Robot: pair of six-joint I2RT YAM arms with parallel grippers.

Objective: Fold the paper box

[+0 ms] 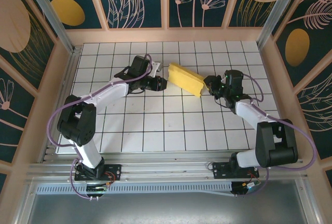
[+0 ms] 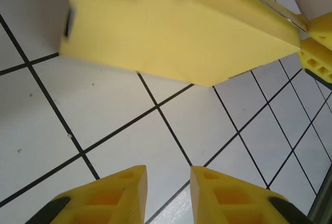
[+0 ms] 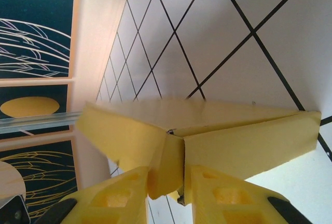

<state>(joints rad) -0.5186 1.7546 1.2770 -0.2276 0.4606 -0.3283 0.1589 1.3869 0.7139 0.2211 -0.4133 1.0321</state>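
The paper box [image 1: 185, 79] is a yellow folded shape held tilted above the tiled table [image 1: 155, 125], between the two arms. My right gripper [image 1: 209, 85] is shut on its right end; in the right wrist view a yellow flap [image 3: 171, 169] is pinched between the fingers, with the box panels [image 3: 244, 141] spreading out above. My left gripper [image 1: 163, 83] stands just left of the box, open, with nothing between its fingers [image 2: 168, 195]. The left wrist view has the box [image 2: 176, 27] ahead of the fingertips and apart from them, and the right gripper's yellow finger [image 2: 319, 60] at its far end.
White tiles with black lines cover the table. Wooden walls with dark patterned panels [image 1: 135, 1] enclose it on the far side and both flanks. A metal rail [image 1: 166, 169] runs along the near edge by the arm bases.
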